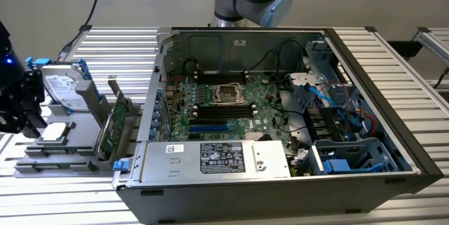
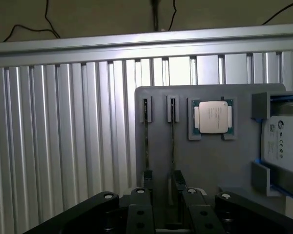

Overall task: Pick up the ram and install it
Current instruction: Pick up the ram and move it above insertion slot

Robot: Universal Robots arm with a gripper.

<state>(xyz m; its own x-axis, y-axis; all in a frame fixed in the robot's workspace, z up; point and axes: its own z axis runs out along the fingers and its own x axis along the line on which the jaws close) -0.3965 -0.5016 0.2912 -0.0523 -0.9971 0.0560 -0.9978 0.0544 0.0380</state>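
Note:
The ram [image 2: 172, 141] stands on edge in a slot of the grey holder [image 2: 210, 165], so I see it as a thin dark line beside the CPU [image 2: 213, 117]. In the exterior view the ram [image 1: 105, 136] is the low green stick in the holder [image 1: 49, 159], at the exterior view's left of the open computer case [image 1: 281, 183]. A taller green card with a metal bracket [image 1: 120, 110] stands right beside it. My gripper [image 2: 163, 195] hovers over the holder's near end, open, its black fingers [image 2: 139, 207] apart with nothing between them. In the exterior view my gripper [image 1: 18, 112] is at the far left edge.
A hard drive [image 1: 64, 85] stands in blue clips at the holder's back. Inside the case, the motherboard [image 1: 221, 104] carries long black slots on either side of the CPU socket. Cables and blue drive bays [image 1: 350, 156] fill its right side. The power supply [image 1: 217, 159] lies along the front.

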